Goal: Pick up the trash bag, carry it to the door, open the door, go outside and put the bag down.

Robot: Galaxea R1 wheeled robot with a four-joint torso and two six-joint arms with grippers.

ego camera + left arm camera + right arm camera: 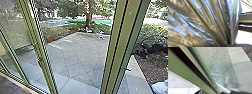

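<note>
Left gripper [230, 45] holds glossy dark plastic bag [209, 25]; green-framed glass door [123, 45] reached, one o'clock; right gripper's [229, 92] state indeterminable; set-down outstanding.

Smooth, satin-looking green door frame [123, 32] bearing a metal-looking handle [126, 68]. Beyond the frame, rough, speckled, stone-like paving [80, 55] beside smoother, matt pale slabs [75, 87]. The trash bag [205, 21] is thin, glossy plastic, deeply creased, with bright streaks of shine.

The trash bag [205, 18] — blurred — is cut off
</note>
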